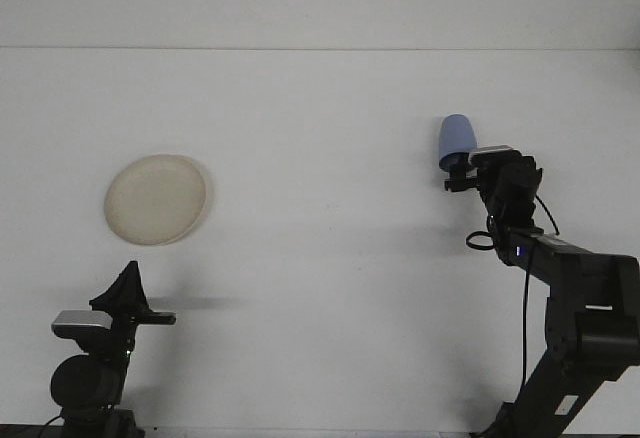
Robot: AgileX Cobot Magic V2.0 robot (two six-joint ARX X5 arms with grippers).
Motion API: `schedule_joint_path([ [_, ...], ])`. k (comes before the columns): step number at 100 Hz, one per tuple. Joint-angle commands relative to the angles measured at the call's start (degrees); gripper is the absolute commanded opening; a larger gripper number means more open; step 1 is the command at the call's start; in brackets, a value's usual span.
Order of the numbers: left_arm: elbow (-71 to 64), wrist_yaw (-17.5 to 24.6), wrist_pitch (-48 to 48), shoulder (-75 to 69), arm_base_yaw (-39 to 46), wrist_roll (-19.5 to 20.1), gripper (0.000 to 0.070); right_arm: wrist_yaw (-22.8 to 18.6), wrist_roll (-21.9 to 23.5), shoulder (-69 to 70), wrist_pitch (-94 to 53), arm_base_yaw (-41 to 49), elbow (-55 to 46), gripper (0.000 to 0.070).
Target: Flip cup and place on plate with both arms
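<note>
A blue cup (455, 136) lies on its side at the right of the white table, its lower rim hidden behind my right gripper (461, 167). That gripper is right up against the cup's near side, and contact cannot be made out. A cream plate (157, 198) lies flat at the left of the table. My left gripper (128, 276) rests low near the front left, shut and holding nothing, a short way in front of the plate.
The white table (320, 258) runs back to a white wall. The right arm (560, 268) stretches from the front right corner up toward the cup.
</note>
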Motion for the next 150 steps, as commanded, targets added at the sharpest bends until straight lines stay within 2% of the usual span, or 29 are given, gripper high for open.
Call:
schedule_joint_path([
  [1, -1.1, 0.3, 0.6, -0.1, -0.1, -0.1, 0.0014, -0.8, -0.5, 2.8, 0.9, -0.2, 2.4, 0.0570],
  [17, -1.1, 0.3, 0.6, -0.1, -0.1, -0.1, 0.0014, -1.0, -0.4, 6.3, 0.9, -0.2, 6.1, 0.0567],
  [25, -1.1, 0.3, 0.6, -0.1, -0.1, -0.1, 0.0013, -1.1, -0.4, 6.9, 0.9, -0.2, 6.9, 0.0519],
  [29, -1.1, 0.3, 0.6, 0.0, -0.1, -0.1, 0.0014, -1.1, -0.5, 6.9, 0.9, -0.2, 7.1, 0.0461],
  [40, -1.1, 0.3, 0.6, -0.1, -0.1, -0.1, 0.0013, -1.8, -0.5, 7.0, 1.1, -0.2, 7.1, 0.0239],
  [55, -1.1, 0.3, 0.6, -0.1, -0.1, -0.1, 0.0014, -4.3, -0.4, 7.0, 1.1, -0.2, 7.1, 0.0000],
  [70, -1.1, 0.3, 0.6, -0.1, -0.1, -0.1, 0.0014, -4.3, 0.3, 6.3, 0.9, -0.2, 7.1, 0.0000],
  [92, -1.1, 0.3, 0.6, -0.1, -0.1, -0.1, 0.0013, -6.0, 6.1, -0.3, -2.5, -0.8, 7.1, 0.0000],
  [116, -1.1, 0.3, 0.6, -0.1, -0.1, -0.1, 0.0014, -7.8, 12.7, -15.6, -18.5, -1.4, 7.1, 0.0000],
  [138, -1.1, 0.3, 0.6, -0.1, -0.1, -0.1, 0.0014, -17.4, 18.4, -30.7, -37.0, -0.6, 7.2, 0.0000],
  [150, -1.1, 0.3, 0.6, -0.1, -0.1, -0.1, 0.0014, -22.0, 19.1, -36.9, -47.0, 2.0, 7.2, 0.0000],
])
